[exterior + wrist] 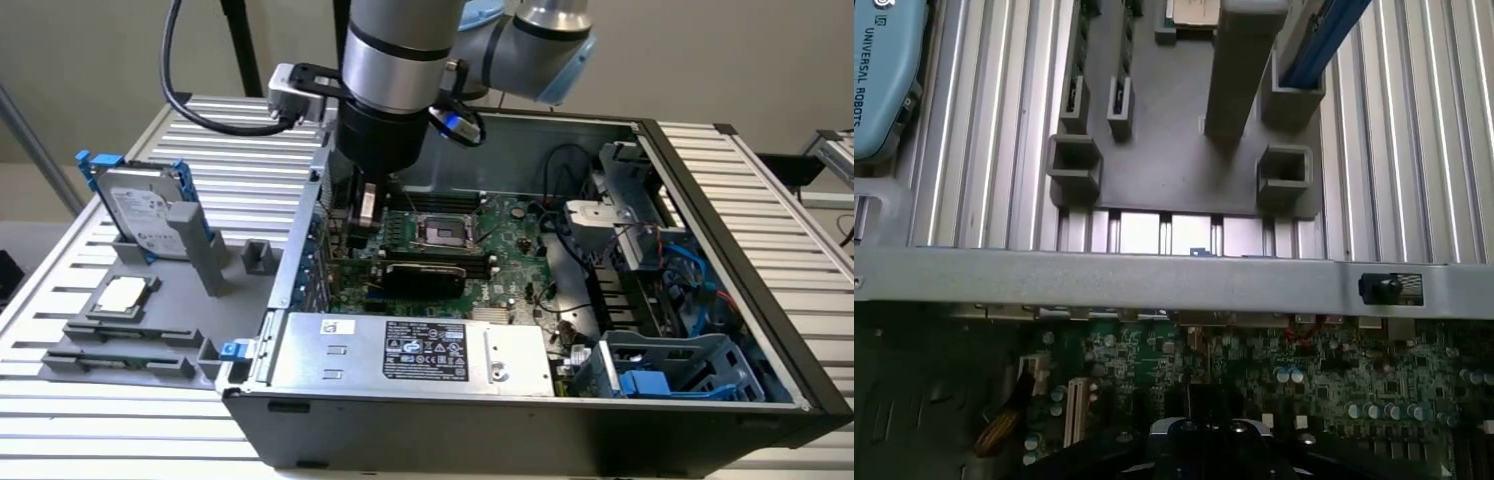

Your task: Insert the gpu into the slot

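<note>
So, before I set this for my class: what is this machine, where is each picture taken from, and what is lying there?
The grey jointed column is a robot arm. One picture comes from a camera standing off to the side. The other comes from a camera on the arm's wrist, looking down past the case wall.

An open computer case lies on a slatted metal table. Inside it are the green motherboard, a grey power-supply box and a black card, apparently the gpu, lying across the board.

Beside the case, a grey holder carries spare parts, among them a hard drive.

The tool is down inside the case, shut, above the board. I can't tell whether it grips anything.
</note>
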`<action>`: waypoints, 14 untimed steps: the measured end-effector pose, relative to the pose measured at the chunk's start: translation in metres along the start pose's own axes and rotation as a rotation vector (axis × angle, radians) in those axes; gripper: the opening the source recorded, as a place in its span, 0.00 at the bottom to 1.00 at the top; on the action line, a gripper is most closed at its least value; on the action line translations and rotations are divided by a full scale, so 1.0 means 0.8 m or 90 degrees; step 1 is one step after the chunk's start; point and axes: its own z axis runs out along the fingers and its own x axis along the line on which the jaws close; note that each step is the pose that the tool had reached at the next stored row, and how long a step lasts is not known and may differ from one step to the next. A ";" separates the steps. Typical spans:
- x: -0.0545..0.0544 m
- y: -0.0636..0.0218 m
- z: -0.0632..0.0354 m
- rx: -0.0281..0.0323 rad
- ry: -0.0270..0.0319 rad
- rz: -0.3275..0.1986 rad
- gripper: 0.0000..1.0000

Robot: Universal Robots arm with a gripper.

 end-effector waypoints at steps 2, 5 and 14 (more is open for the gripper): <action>0.000 -0.003 0.000 0.0207 0.0001 0.000 0.11; 0.000 -0.009 -0.001 0.0449 -0.0002 -0.001 0.11; 0.001 -0.028 -0.005 0.0627 -0.0031 -0.001 0.11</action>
